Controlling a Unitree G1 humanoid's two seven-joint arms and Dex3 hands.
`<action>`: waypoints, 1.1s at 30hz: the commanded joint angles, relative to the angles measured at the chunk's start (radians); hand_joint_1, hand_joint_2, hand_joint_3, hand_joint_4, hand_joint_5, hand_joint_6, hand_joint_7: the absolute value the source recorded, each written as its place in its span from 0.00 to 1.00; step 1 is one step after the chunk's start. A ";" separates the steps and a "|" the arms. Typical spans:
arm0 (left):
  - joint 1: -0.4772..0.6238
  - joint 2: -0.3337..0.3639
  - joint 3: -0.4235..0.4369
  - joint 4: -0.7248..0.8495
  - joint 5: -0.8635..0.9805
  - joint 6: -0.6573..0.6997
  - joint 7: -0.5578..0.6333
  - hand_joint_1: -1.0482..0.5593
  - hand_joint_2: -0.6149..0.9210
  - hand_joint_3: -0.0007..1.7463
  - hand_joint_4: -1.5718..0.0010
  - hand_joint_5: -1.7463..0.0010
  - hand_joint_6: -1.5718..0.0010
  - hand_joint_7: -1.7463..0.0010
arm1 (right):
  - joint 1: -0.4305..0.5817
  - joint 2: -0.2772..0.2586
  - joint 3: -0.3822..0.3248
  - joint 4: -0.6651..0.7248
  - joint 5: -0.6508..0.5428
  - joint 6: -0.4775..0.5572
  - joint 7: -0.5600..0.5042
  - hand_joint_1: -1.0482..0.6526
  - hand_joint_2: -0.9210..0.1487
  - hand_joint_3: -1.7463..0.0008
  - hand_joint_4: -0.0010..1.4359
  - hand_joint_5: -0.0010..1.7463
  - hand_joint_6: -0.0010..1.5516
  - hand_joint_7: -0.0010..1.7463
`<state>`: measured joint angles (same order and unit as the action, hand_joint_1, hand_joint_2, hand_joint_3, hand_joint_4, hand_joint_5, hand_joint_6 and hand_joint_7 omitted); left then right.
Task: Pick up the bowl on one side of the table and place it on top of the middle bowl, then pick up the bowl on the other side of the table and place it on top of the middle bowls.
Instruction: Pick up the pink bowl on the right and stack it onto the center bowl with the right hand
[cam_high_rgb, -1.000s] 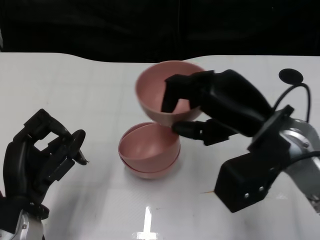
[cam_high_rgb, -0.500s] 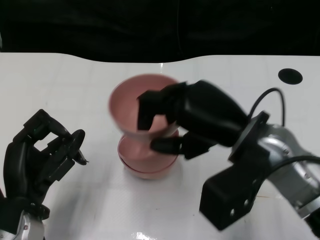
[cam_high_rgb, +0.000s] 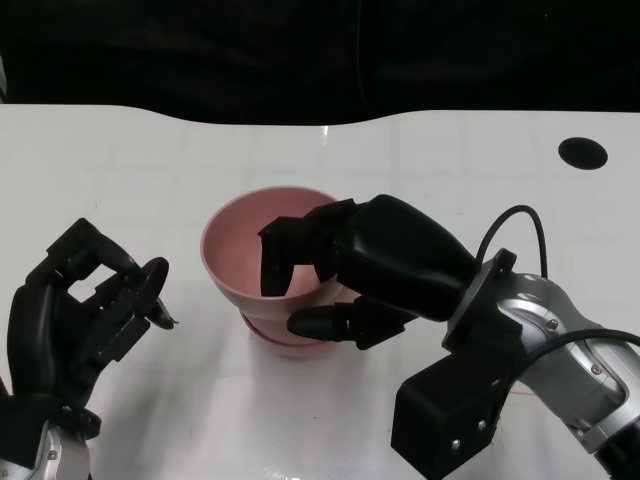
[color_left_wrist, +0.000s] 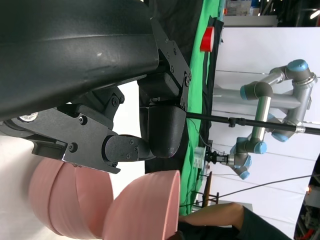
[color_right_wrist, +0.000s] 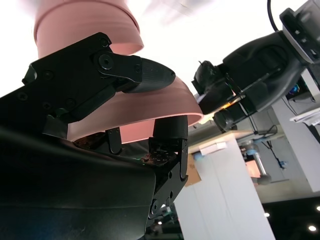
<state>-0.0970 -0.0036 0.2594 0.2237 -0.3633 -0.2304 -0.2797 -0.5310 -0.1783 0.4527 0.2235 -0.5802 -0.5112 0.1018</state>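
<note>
While its fingers hook over the near rim and its thumb presses the outer wall, the right hand (cam_high_rgb: 345, 275) grips a smooth round pink bowl (cam_high_rgb: 255, 255) on the side of the bowl nearest the silver right forearm (cam_high_rgb: 560, 350). The bowl's mouth opens upward, tipped slightly toward the hand, so its axis runs nearly upright. Directly beneath the hand's thumb sits a nested stack of pink bowls (cam_high_rgb: 290, 335) on the white table (cam_high_rgb: 150, 170), and the held bowl lies right over that stack; whether it rests fully inside it cannot be told from the head view. The left wrist view shows the held bowl's rim and wall beside the stack (color_left_wrist: 65, 195), its base toward the stack's opening.

The left hand (cam_high_rgb: 75, 305) sits well apart, on the far side of the bowls from the right hand, with its black fingers closed together, holding nothing.
</note>
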 joint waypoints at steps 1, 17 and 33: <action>0.014 0.008 0.003 -0.006 -0.003 -0.004 0.002 0.57 0.96 0.21 0.39 0.00 0.56 0.00 | 0.004 -0.002 -0.005 0.006 0.009 -0.014 -0.007 0.47 0.22 0.53 0.63 1.00 0.42 1.00; 0.014 0.009 0.002 -0.006 -0.004 -0.004 0.002 0.57 0.95 0.22 0.39 0.00 0.56 0.00 | 0.004 -0.001 -0.007 0.008 0.008 -0.016 -0.006 0.47 0.24 0.52 0.63 1.00 0.42 1.00; 0.006 0.014 -0.002 0.019 -0.002 -0.017 -0.012 0.58 0.95 0.23 0.39 0.00 0.57 0.00 | -0.107 -0.008 -0.006 0.276 -0.048 -0.081 -0.128 0.46 0.15 0.57 0.61 1.00 0.40 1.00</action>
<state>-0.0963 -0.0031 0.2543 0.2370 -0.3657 -0.2327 -0.2816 -0.6172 -0.1807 0.4500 0.4915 -0.6245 -0.5805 -0.0103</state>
